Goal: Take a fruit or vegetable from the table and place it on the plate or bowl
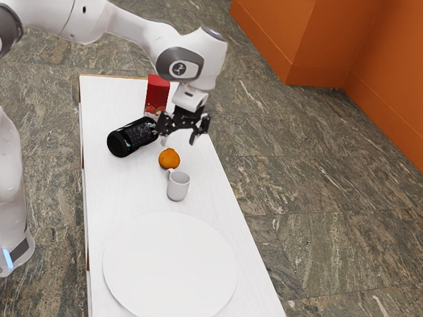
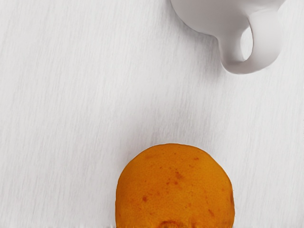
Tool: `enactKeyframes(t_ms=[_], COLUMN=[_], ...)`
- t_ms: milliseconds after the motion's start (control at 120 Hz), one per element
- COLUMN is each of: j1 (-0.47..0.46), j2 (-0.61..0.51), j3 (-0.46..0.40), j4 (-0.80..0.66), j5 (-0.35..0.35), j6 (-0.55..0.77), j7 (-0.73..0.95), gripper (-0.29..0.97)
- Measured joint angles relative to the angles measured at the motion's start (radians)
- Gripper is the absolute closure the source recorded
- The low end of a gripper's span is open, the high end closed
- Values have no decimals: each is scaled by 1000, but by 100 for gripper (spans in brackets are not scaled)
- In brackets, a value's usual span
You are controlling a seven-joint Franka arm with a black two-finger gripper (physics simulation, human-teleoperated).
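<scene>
An orange fruit [image 1: 169,158] lies on the white table [image 1: 119,191], just behind a white mug [image 1: 178,185]. My black gripper [image 1: 178,140] hangs a little above and behind the orange, its fingers spread apart with nothing between them. In the wrist view the orange [image 2: 175,187] sits right under my hand and the mug's handle [image 2: 249,47] shows beyond it. A large white plate [image 1: 170,264] rests flat on the table's near end, well in front of the mug.
A black bottle [image 1: 132,137] lies on its side at the exterior view's left of my gripper. A red box [image 1: 157,94] stands upright behind it. The table's edge [image 1: 231,198] drops to a stone floor; an orange wall [image 1: 330,39] stands far back.
</scene>
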Motion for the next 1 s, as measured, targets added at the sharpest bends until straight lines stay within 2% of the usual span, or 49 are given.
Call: enactKeyframes(t_ms=[1000], j1=[-1], j2=[-1], j3=[-4], j4=[-122], j5=[-11], j6=[101], j7=[16], gripper=[0])
